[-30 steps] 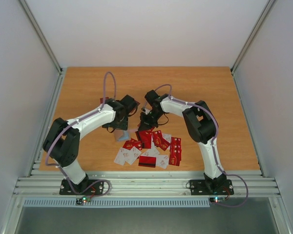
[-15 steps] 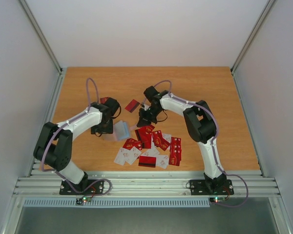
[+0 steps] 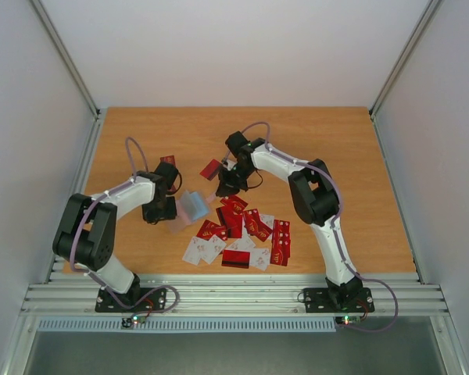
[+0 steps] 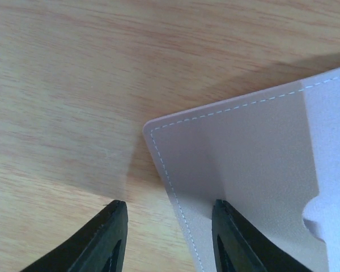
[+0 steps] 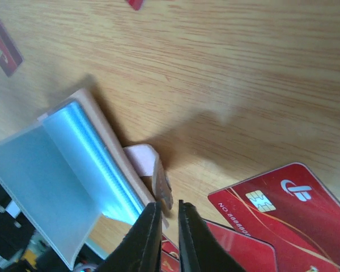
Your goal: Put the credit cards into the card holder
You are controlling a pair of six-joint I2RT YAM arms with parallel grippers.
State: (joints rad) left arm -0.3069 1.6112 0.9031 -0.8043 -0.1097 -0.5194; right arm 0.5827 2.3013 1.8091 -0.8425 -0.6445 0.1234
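The card holder (image 3: 194, 205) lies spread open left of centre, pale bluish inside with a tan outer edge (image 5: 68, 164). My left gripper (image 3: 170, 209) is at its left side. In the left wrist view the jaws (image 4: 167, 207) stand apart, and the holder's stitched edge (image 4: 243, 158) runs between them. My right gripper (image 3: 223, 187) hovers just past the holder's far-right corner. Its jaws (image 5: 169, 205) are almost together, right beside a small pale tab of the holder, with nothing visible between them. Several red and white credit cards (image 3: 242, 234) lie heaped near the front, with red ones (image 5: 272, 209) beside the right fingers.
One red card (image 3: 212, 169) lies alone beside the right wrist, and another (image 3: 168, 160) lies behind the left arm. Bare wood stretches across the back half of the table (image 3: 313, 133). Metal rails (image 3: 219, 293) border the near edge, and white walls close in both sides.
My left arm has swung left and toward the front, bringing its narrowing jaws to the holder's left edge. The lone red card it covered now shows. My right gripper has shifted slightly back and left.
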